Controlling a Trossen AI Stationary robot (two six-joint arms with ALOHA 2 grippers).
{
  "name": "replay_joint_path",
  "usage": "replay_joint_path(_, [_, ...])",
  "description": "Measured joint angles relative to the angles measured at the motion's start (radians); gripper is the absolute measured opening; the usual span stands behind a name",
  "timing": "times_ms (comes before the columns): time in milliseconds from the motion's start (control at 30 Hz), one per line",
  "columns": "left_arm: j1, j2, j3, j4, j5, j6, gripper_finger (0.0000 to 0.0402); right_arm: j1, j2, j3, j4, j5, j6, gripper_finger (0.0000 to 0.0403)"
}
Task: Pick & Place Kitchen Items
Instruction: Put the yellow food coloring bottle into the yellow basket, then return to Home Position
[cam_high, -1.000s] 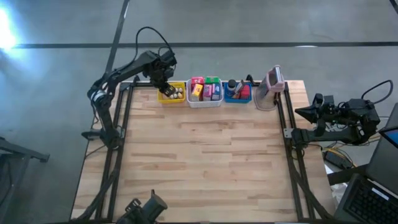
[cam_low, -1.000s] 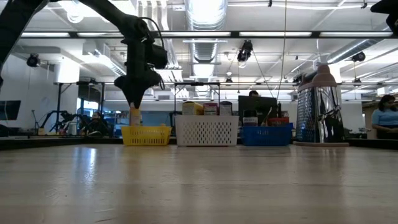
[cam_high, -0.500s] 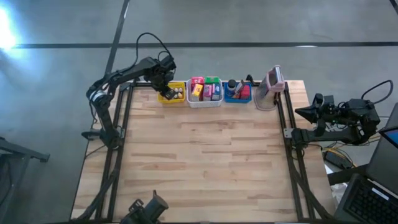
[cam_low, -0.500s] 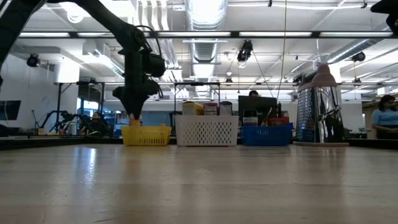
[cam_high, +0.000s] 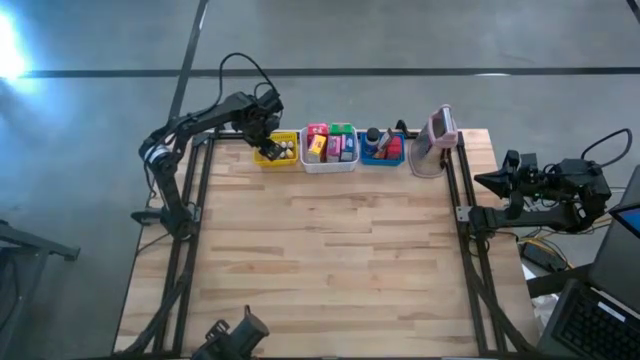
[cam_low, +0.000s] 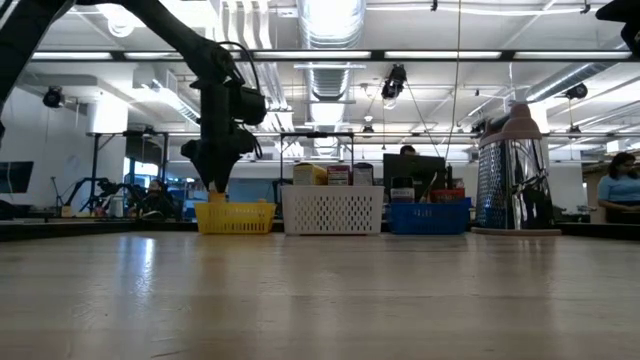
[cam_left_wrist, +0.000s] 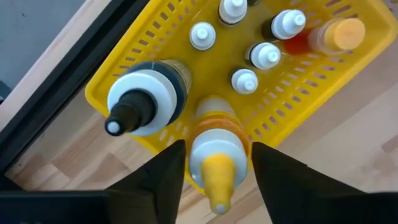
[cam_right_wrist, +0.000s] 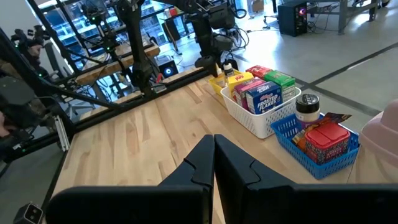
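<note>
Kitchen items filled the yellow bin (cam_left_wrist: 311, 118); one yellow-tipped bottle (cam_left_wrist: 217, 152) stood upright at its edge, long axis pointing up between the left gripper's (cam_left_wrist: 214, 171) spread jaws, apparently just clear of both. The right gripper (cam_right_wrist: 214, 158), pressed shut, waited far from the bin.

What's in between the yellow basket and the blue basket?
The white basket sits between the yellow basket and the blue basket, filled with colorful boxes. The high view shows it best.
</note>
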Motion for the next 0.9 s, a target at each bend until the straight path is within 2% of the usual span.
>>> replay_joint_path(200, [0.007,-0.037,0.014,-0.033,0.004,0.011,0.0216,0.0,0.0,0.0,0.0,0.0,0.0,0.0008])
replay_joint_path(500, [0.014,-0.125,0.252,-0.242,-0.001,0.025,0.0218,0.0,0.0,0.0,0.0,0.0,0.0,0.0008])
replay_joint_path(667, [-0.054,-0.338,0.208,-0.07,-0.003,-0.037,0.0218,0.0,0.0,0.0,0.0,0.0,0.0,0.0008])
replay_joint_path(900, [-0.226,-0.636,-0.016,0.32,0.064,-0.108,0.0218,0.0,0.0,0.0,0.0,0.0,0.0,0.0008])
